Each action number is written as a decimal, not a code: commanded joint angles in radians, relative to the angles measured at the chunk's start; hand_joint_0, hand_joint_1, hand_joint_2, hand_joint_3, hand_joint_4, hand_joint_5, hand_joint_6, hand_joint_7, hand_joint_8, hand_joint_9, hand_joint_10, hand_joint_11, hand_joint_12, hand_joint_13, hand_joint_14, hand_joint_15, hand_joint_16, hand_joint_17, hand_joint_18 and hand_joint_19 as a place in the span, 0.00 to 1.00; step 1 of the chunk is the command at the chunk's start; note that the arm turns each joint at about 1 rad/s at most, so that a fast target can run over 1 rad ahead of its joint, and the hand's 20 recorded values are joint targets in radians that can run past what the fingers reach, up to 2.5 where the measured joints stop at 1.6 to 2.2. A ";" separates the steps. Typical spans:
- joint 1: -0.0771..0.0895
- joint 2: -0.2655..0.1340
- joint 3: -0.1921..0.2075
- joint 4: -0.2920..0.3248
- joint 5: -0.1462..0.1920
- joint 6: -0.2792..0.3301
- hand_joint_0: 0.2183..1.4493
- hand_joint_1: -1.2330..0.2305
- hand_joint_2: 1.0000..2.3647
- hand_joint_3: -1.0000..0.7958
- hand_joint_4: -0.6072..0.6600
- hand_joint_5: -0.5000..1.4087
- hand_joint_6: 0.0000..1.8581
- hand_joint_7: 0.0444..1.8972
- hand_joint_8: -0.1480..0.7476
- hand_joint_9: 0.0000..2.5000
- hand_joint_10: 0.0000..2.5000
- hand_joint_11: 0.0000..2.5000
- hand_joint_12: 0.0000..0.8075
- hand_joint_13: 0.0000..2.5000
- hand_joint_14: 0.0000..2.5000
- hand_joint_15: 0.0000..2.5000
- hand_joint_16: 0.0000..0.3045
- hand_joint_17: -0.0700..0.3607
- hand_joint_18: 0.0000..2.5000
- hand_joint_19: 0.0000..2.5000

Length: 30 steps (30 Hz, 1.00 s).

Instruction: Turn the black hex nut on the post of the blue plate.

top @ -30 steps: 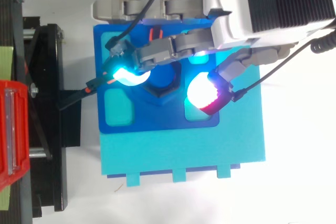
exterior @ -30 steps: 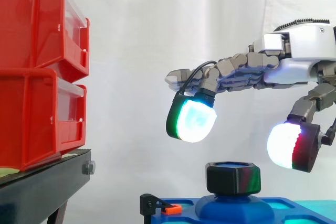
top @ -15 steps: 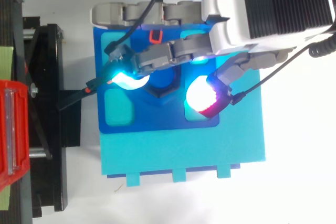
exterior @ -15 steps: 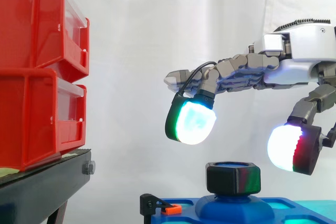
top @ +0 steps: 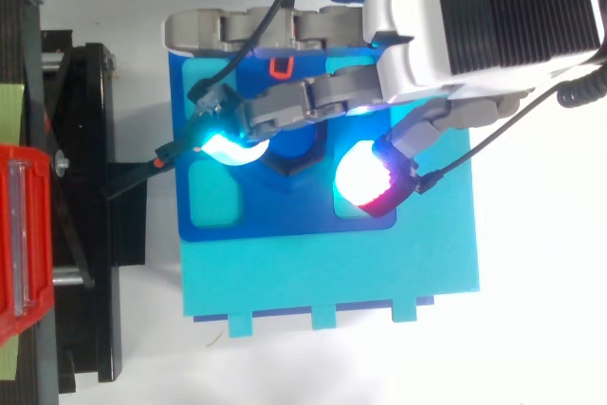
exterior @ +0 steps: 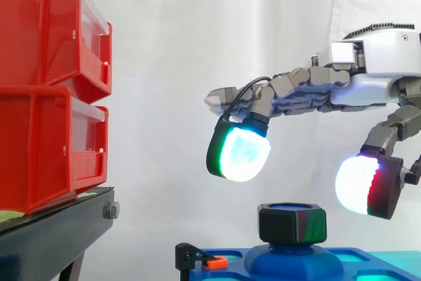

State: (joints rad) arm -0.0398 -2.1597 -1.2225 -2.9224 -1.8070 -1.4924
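contact is not yet made: the hand [exterior: 371, 83] is held above the black hex nut [exterior: 292, 223] with its fingers spread and loosely bent, and nothing is grasped. in the side view one glowing fingertip [exterior: 240, 153] is seen up and to the left of the nut, and the thumb pad [exterior: 360, 185] up and to its right, both clear of it. the nut is seated on the post [top: 299, 142] at the middle of the blue plate [top: 285, 220], which is laid on a cyan base [top: 332, 282]. the nut is judged to be rigid, light and probably of smooth plastic, so crushing is not feared, but slipping under the rounded pads is. hold is best taken on two opposite flats, low on the side wall, with the pads pressed squarely before any turn is made. how stiffly the thread runs cannot be told.
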 commanded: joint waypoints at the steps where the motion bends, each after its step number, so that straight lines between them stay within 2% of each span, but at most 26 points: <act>1: 0.000 -0.006 0.000 0.002 0.000 0.000 0.20 0.34 0.00 0.28 0.43 0.10 0.27 0.38 0.26 0.00 0.00 0.00 0.34 0.00 0.00 0.00 0.13 0.37 0.00 0.05; 6: 0.000 -0.034 0.000 0.032 -0.005 0.008 0.20 0.34 0.00 0.28 0.43 0.10 0.27 0.38 0.26 0.00 0.00 0.00 0.34 0.00 0.00 0.00 0.13 0.37 0.00 0.05; 24: -0.006 -0.034 0.000 0.046 -0.006 0.011 0.21 0.34 0.00 0.28 0.43 0.10 0.27 0.38 0.26 0.00 0.00 0.00 0.34 0.00 0.00 0.00 0.13 0.37 0.00 0.05; 30: -0.015 -0.034 0.000 0.046 -0.008 0.011 0.21 0.34 0.00 0.28 0.43 0.10 0.27 0.38 0.26 0.00 0.00 0.00 0.34 0.00 0.00 0.00 0.13 0.37 0.00 0.05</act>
State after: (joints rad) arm -0.0514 -2.1940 -1.2226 -2.8762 -1.8145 -1.4818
